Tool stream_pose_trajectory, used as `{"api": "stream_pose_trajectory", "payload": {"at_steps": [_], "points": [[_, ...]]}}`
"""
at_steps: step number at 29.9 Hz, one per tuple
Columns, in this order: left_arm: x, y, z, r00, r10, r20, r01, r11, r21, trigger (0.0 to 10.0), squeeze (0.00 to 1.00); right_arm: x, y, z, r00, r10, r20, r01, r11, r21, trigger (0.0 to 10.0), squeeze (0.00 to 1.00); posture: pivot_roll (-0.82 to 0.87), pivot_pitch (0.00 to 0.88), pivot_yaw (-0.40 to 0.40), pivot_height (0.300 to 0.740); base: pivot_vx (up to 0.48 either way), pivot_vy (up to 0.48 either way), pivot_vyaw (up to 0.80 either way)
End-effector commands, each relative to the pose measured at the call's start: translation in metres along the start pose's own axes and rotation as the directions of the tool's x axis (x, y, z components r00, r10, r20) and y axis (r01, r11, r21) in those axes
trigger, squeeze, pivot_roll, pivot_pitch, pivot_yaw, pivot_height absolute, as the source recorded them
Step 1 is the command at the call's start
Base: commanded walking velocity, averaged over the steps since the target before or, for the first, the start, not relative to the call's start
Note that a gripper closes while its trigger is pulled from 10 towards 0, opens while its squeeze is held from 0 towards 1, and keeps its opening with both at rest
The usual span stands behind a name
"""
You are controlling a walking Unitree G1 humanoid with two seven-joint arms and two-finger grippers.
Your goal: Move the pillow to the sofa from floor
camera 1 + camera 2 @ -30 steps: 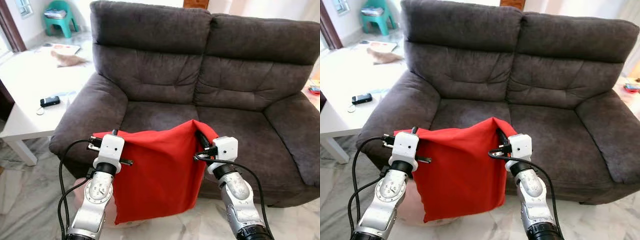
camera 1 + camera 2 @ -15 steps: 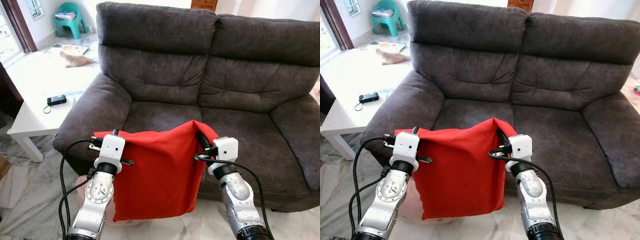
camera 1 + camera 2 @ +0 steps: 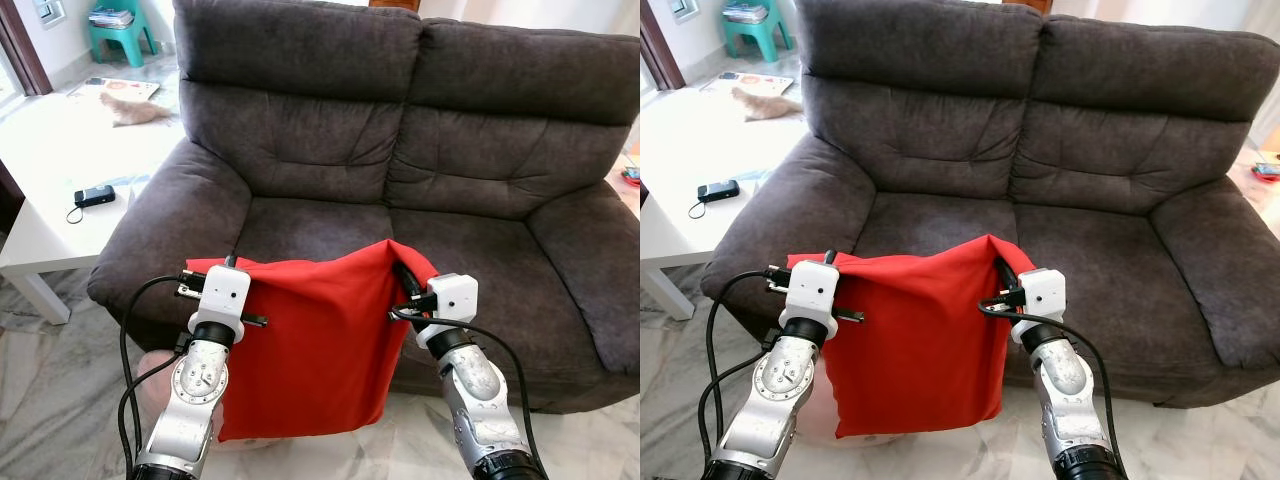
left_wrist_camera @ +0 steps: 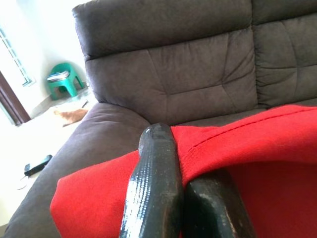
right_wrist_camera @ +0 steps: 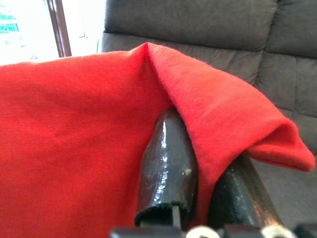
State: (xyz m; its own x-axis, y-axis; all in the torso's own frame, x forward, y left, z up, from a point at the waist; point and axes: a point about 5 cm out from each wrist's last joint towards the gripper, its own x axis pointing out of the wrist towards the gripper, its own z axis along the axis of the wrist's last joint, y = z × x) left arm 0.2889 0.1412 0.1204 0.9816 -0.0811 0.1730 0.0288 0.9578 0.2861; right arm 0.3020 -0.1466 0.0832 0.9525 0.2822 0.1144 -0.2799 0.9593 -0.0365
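A red pillow point(image 3: 310, 340) hangs limp between my two arms, in front of the dark brown sofa point(image 3: 400, 160). My left gripper point(image 3: 205, 272) is shut on its upper left corner, and in the left wrist view the black fingers point(image 4: 153, 183) pinch the red cloth point(image 4: 247, 148). My right gripper point(image 3: 400, 275) is shut on the upper right corner; the right wrist view has red cloth point(image 5: 74, 129) folded over its fingers point(image 5: 168, 168). The pillow's lower edge hangs below the front of the sofa seat point(image 3: 320, 225), over the floor.
A white low table point(image 3: 50, 225) with a small black device point(image 3: 93, 196) stands left of the sofa. Behind it a light-coloured animal point(image 3: 125, 108) lies on the floor near a green stool point(image 3: 118, 30). Marble floor point(image 3: 60, 400) lies below.
The camera view has swung a little left and back, with the sofa now slightly nearer. Both grippers keep their hold on the pillow at the same height.
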Motion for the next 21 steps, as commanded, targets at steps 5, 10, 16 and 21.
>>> {"api": "stream_pose_trajectory", "payload": {"at_steps": [5,10,16,21], "points": [[0.0069,0.0004,0.0163,0.996,0.018,0.088,-0.019,1.000,0.001,10.0,0.00,0.0063,-0.0050,0.0133,0.998,-0.013,0.064,0.014,1.000,-0.004,10.0,0.00,0.01,0.000,-0.074,0.740,0.000,-0.418,-0.64],[0.0068,0.0004,0.0157,0.996,0.016,0.088,-0.016,1.000,0.002,10.0,0.00,0.0066,-0.0046,0.0134,0.998,-0.012,0.068,0.012,1.000,-0.007,10.0,0.00,0.01,0.000,-0.074,0.740,0.000,-0.422,0.00],[0.0068,-0.0001,0.0160,0.996,0.008,0.093,-0.009,1.000,0.008,10.0,0.00,0.0082,-0.0054,0.0149,0.997,-0.015,0.074,0.016,1.000,-0.006,10.0,0.00,0.01,0.000,-0.069,0.740,0.000,-0.420,0.00],[0.0067,-0.0017,0.0160,0.995,0.000,0.096,-0.001,1.000,0.012,10.0,0.00,0.0084,-0.0057,0.0145,0.997,-0.018,0.075,0.018,1.000,0.003,10.0,0.00,0.01,0.000,-0.068,0.740,0.000,-0.418,0.00]]}}
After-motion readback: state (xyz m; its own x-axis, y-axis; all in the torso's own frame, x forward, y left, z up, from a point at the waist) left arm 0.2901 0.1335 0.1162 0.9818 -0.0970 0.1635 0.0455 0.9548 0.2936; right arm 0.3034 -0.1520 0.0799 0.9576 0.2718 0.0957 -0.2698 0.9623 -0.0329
